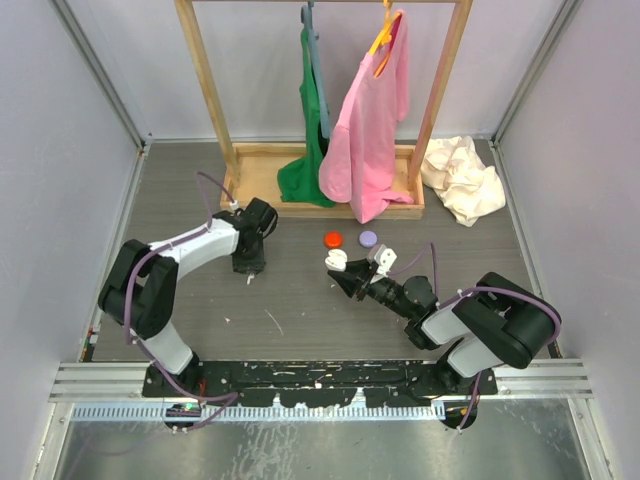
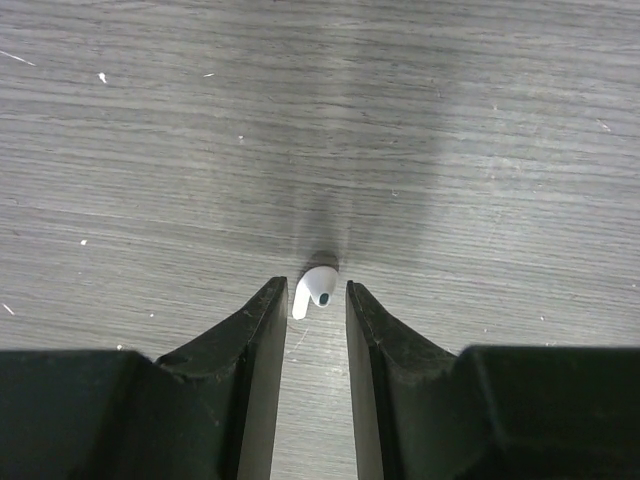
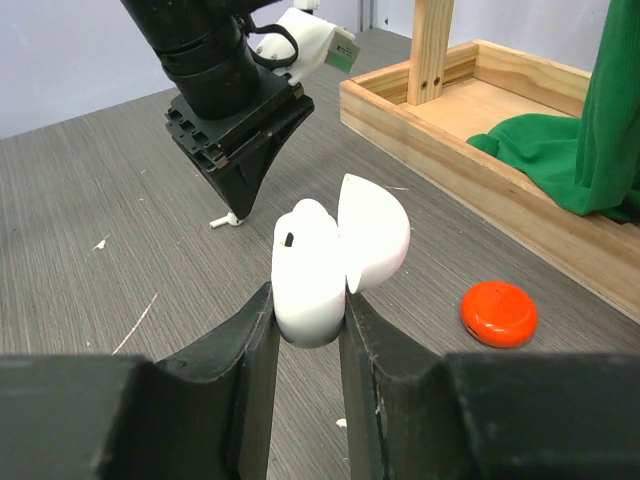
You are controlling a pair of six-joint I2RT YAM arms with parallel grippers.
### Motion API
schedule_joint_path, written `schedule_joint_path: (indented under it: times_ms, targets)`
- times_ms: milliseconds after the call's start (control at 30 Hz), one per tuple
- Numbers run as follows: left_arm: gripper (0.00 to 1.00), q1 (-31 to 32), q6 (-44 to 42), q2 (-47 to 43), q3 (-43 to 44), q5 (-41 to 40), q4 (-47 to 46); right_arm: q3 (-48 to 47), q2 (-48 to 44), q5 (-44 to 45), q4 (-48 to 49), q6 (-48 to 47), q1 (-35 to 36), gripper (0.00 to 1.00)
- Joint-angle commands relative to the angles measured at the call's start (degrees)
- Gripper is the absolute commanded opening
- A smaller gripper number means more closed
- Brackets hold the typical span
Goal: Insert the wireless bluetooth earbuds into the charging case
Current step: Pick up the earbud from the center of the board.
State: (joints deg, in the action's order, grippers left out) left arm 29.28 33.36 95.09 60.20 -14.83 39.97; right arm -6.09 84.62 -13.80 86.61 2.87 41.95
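Straddling the small white plastic earbud [image 2: 320,284], the left tool [image 2: 312,298] stands tip-down on the grey wood-grain tabletop [image 2: 480,150]. Its jaws are parted only a little wider than the bud and grip nothing. The bud lies flat at the 12 o'clock end of the gap, with its stem towards the left finger and its rounded head, marked by a dark spot, towards the right one. If the jaws close here, they meet a curved head and a thin stem at the very tips. The bud could then squirt out towards 12 o'clock, or twist in the pinch and come up at the wrong angle for its socket.

At about 3 o'clock from it in the top view, well apart, the right tool [image 3: 307,297] is clamped on the lower body of the glossy white rounded charging case [image 3: 305,275], whose hinged lid [image 3: 375,235] stands open. A white rounded shape with a dark dot sits at the case mouth; I cannot tell whether it is a bud already seated. That shell looks smooth and curved, so a push during insertion could tilt or slip it between the fingers, and a knock could swing the lid shut.

A flat round red cap [image 3: 500,313] lies at 12 o'clock from the case, and a small round purple cap [image 1: 368,239] at 2 o'clock, near enough to stop a dropped bud.
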Motion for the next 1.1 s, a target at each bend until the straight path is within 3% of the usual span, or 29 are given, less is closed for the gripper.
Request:
schedule_joint_path:
  times_ms: [0, 633, 1067]
  targets:
    - [0.31, -0.71, -1.14, 1.58, 2.09, 1.95, -1.41, -0.27, -1.17, 0.00, 10.38, -1.03, 0.21, 0.06]
    - [0.21, -1.94, -1.44, 5.54, 2.80, 4.31, -0.12, -0.31, -1.12, 0.00, 10.34, -1.13, 0.20, 0.06]
    - [0.26, -2.27, -0.02, 5.44, 3.86, 4.33, 3.76, -0.33, -1.04, -0.18, 10.38, -0.96, 0.19, 0.06]
